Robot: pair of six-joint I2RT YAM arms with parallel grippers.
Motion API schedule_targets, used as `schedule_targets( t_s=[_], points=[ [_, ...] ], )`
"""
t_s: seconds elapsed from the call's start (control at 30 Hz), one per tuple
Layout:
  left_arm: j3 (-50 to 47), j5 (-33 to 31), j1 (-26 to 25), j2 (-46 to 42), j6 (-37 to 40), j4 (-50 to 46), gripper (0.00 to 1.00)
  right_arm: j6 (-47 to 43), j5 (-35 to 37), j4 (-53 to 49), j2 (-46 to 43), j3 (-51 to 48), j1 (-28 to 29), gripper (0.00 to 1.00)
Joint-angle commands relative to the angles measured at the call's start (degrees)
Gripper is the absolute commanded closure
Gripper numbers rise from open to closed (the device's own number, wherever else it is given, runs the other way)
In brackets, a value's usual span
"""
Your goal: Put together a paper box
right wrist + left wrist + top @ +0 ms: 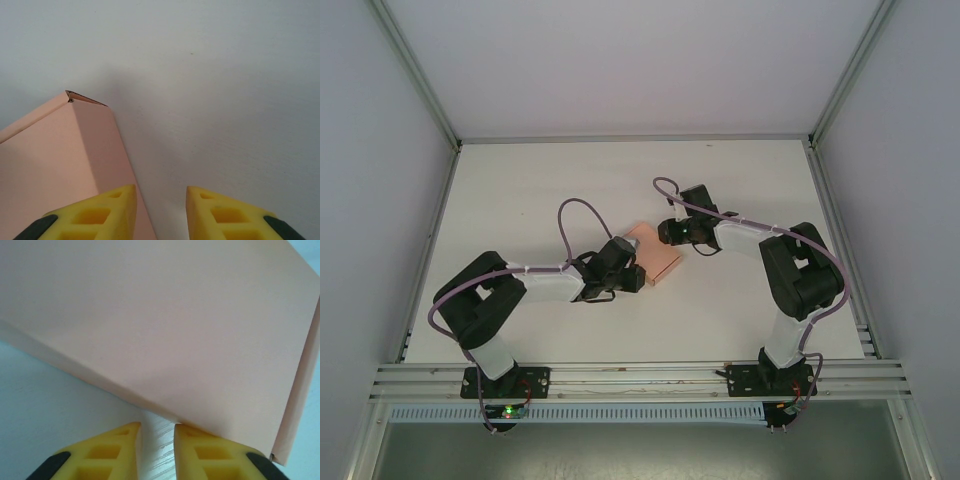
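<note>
The paper box [655,256] is a small salmon-pink closed box lying on the white table [620,180] between my two grippers. In the left wrist view the paper box [175,325] rises as a broad sloping face just beyond the fingertips. My left gripper [157,426] stands narrowly open, bare table showing in the gap, its right fingertip [187,432] at the box's lower edge. In the right wrist view the paper box [55,150] lies to the left. My right gripper [161,189] is open over bare table, its left finger [117,200] overlapping the box's side.
Both arms reach in from the near rail [640,375]: the left gripper [636,274] at the box's near left corner, the right gripper [668,234] at its far right side. Metal frame posts [415,70] border the white table.
</note>
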Motion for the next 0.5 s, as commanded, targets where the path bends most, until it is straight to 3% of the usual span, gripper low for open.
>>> schedule_targets(
  t_s=[0.0,0.17,0.47],
  points=[
    [0.26,-7.95,2.34,0.75,0.6,7.13,0.79,-0.26,-3.15,-10.87,0.37,-2.81,0.42,0.67],
    [-1.87,-8.76,2.39,-1.4,-0.69,6.21,0.89,-0.14,0.94,-11.68,-0.08,-1.02,-1.94,0.75],
    [-4.47,-10.11,2.35,-10.34,-1.25,-4.66,0.82,-1.48,5.83,-14.16,-1.83,2.67,-4.02,0.79]
  ],
)
